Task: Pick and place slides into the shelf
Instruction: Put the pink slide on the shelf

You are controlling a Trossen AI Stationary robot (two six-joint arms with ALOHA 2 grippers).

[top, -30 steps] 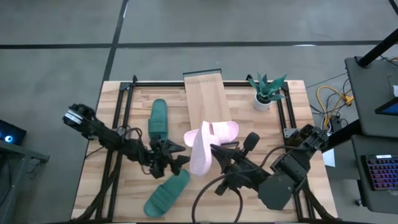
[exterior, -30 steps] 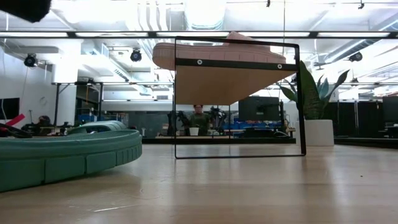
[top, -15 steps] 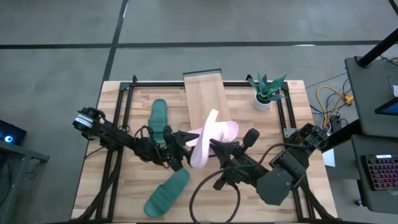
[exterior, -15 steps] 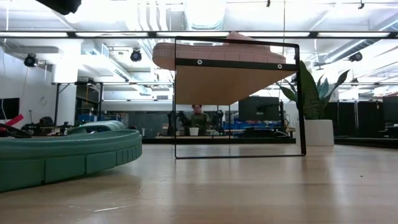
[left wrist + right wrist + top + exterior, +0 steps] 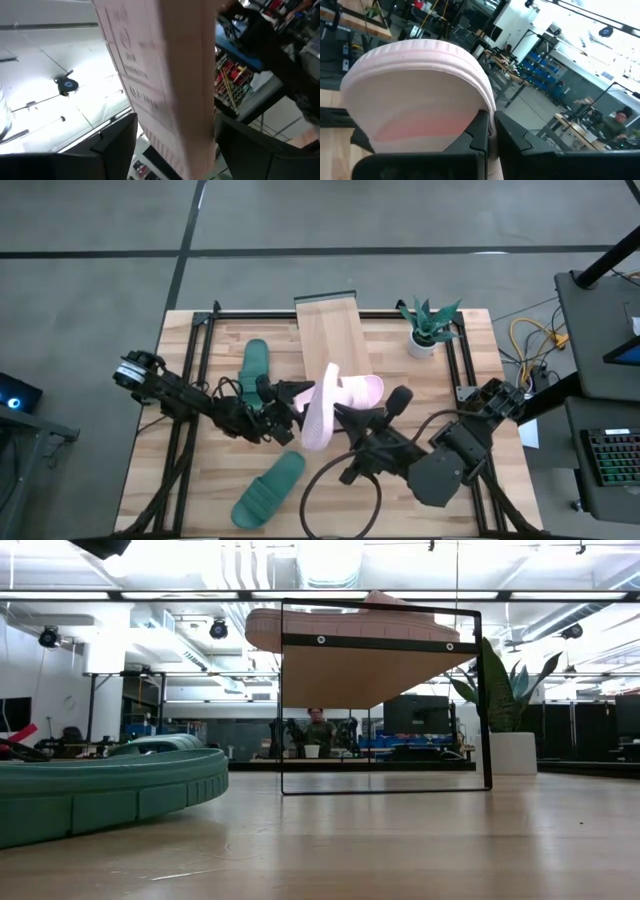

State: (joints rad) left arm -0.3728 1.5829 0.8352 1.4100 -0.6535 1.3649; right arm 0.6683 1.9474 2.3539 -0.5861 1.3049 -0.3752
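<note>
At desk centre, the right hand clamps a pink slide and the left hand (image 5: 297, 396) is open around it, at the shelf's (image 5: 330, 330) six o'clock end.

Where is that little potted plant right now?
In the high view, the small green potted plant stands at the table's far right, beside the light-wood plank shelf.

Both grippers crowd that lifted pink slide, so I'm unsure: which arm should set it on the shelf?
Probably the right: its gripper is clamped on the pink slide nearest the shelf. The left gripper is open around it.
</note>
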